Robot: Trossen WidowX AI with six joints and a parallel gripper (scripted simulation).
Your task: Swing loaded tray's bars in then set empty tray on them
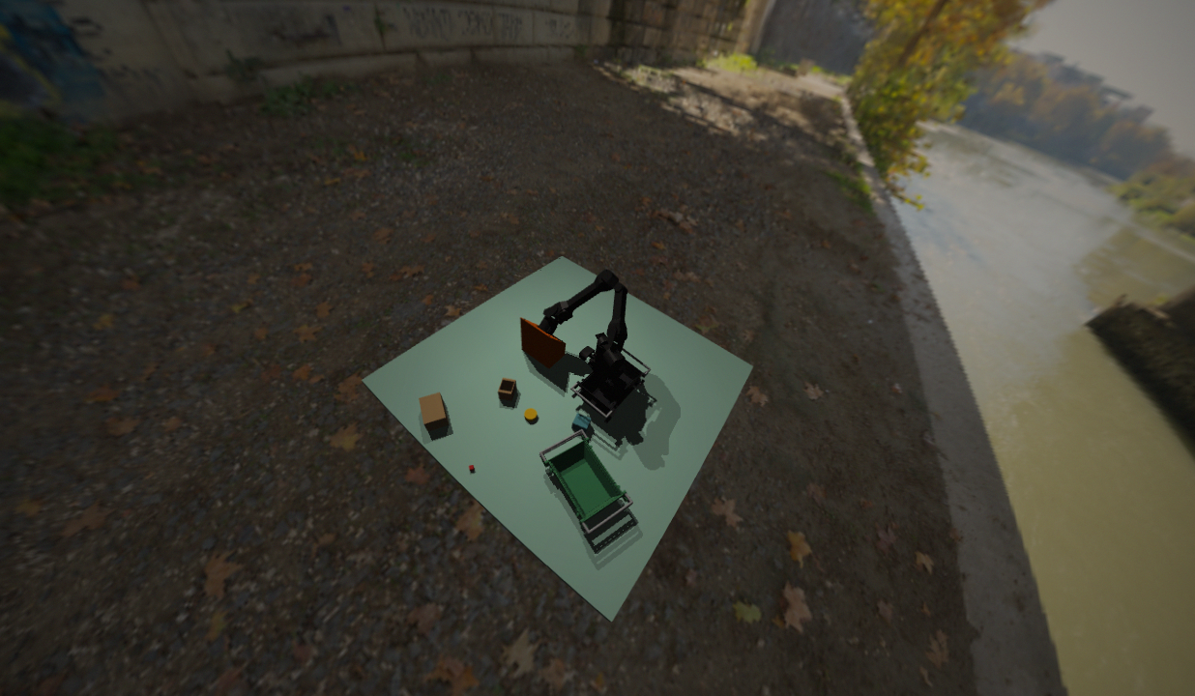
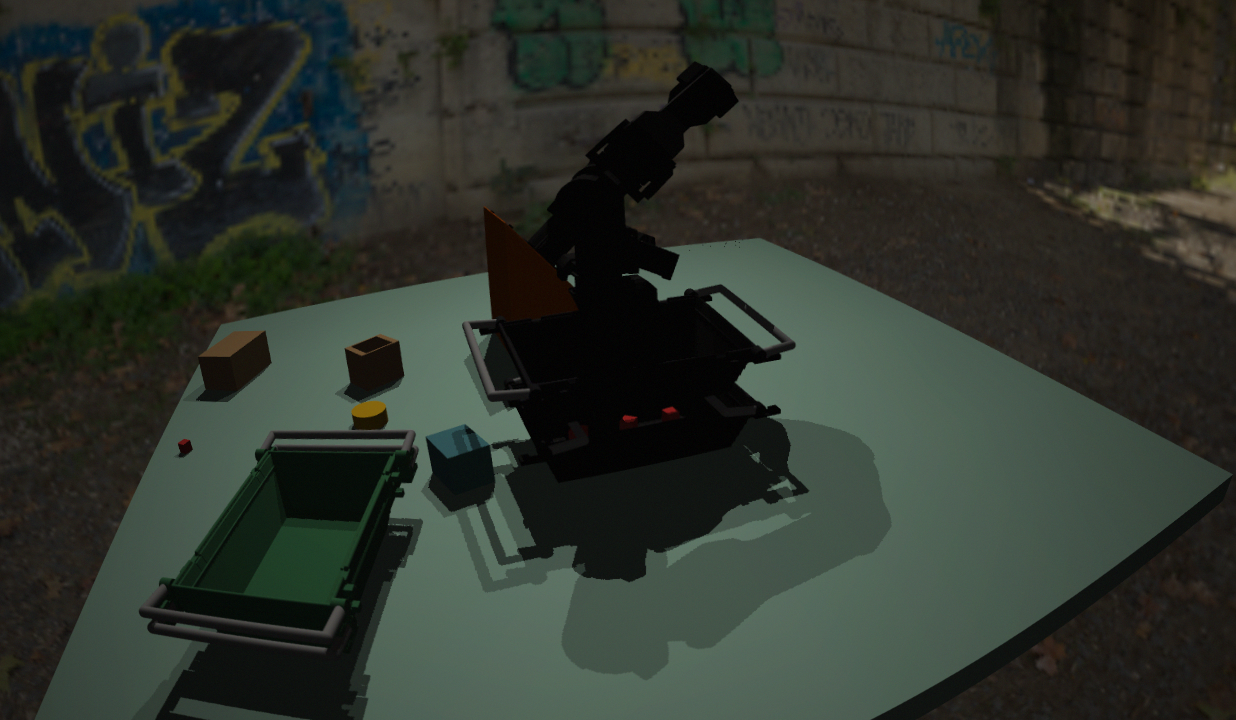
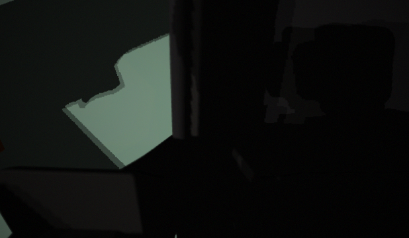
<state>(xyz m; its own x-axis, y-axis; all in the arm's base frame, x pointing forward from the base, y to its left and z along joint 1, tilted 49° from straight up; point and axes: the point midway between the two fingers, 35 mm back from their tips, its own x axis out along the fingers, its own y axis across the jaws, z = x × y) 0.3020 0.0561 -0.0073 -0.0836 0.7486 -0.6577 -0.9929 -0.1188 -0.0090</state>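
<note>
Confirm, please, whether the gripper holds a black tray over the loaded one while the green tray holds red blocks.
Not quite: the exterior view shows the green tray empty. The gripper does hold the black tray over the loaded one.

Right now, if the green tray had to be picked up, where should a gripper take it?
Probably mid-length on a long side wall, from straight above: the green tray sits upright and open, its wire bars swung out over both ends.
</note>
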